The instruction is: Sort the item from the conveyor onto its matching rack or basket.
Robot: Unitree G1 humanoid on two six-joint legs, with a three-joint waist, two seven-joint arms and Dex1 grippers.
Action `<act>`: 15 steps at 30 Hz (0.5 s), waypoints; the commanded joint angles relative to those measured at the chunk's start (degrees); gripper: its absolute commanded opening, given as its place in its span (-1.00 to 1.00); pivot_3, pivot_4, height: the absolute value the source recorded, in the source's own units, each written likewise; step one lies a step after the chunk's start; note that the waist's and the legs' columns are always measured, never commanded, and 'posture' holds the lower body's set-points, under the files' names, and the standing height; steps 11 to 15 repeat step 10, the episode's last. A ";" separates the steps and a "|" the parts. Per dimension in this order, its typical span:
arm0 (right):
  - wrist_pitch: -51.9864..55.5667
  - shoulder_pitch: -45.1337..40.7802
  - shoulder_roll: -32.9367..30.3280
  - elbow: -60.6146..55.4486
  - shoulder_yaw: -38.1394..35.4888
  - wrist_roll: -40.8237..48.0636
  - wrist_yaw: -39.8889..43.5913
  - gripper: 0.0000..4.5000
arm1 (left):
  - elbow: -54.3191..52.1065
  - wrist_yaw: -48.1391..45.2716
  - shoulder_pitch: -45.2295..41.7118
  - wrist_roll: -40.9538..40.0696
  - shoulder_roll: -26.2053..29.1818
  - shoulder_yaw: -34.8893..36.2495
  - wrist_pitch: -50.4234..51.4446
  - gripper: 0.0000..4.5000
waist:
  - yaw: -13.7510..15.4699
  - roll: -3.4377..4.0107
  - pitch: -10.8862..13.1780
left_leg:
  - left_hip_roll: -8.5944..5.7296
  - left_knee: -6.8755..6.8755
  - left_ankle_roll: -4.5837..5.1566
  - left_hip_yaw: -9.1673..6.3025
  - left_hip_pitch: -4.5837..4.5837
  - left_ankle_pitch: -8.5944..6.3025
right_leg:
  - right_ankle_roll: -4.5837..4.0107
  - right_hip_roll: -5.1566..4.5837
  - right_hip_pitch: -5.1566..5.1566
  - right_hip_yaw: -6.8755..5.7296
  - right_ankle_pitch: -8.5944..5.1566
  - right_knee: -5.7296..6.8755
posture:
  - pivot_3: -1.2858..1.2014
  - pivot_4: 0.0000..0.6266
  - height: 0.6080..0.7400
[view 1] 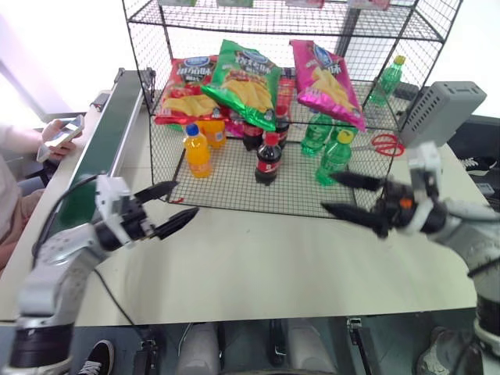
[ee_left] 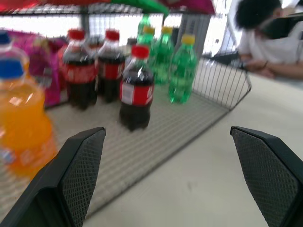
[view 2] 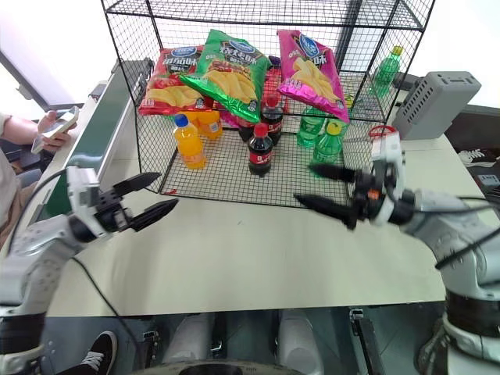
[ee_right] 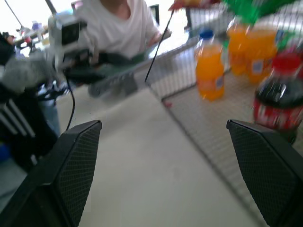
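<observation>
The magenta-pink crisp bag lies tilted on a tier of the black wire rack, beside a green bag and a red bag. The dark-green conveyor runs along the rack's left side. My left gripper hovers open over the table in front of the rack's left corner, holding nothing. My right gripper is open too, level with the rack's front right edge, pointing left, nothing between its fingers. Both are well apart from the pink bag.
Orange bottles, cola bottles and green bottles stand on the rack's bottom mesh. A grey box and red scissors sit at the right. A person's hand with a phone is left of the conveyor.
</observation>
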 commanded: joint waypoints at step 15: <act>-8.89 -3.05 1.18 5.29 1.14 -3.53 1.28 0.96 | 0.55 0.28 6.23 2.89 4.01 9.92 -2.29 1.00 | 0.31 -0.03 -0.01 | 0.00 0.00 -0.01 -0.02 0.03 0.00 | -0.06 0.01 0.04 0.01 -0.04 -0.03 | 0.03 -0.52 1.00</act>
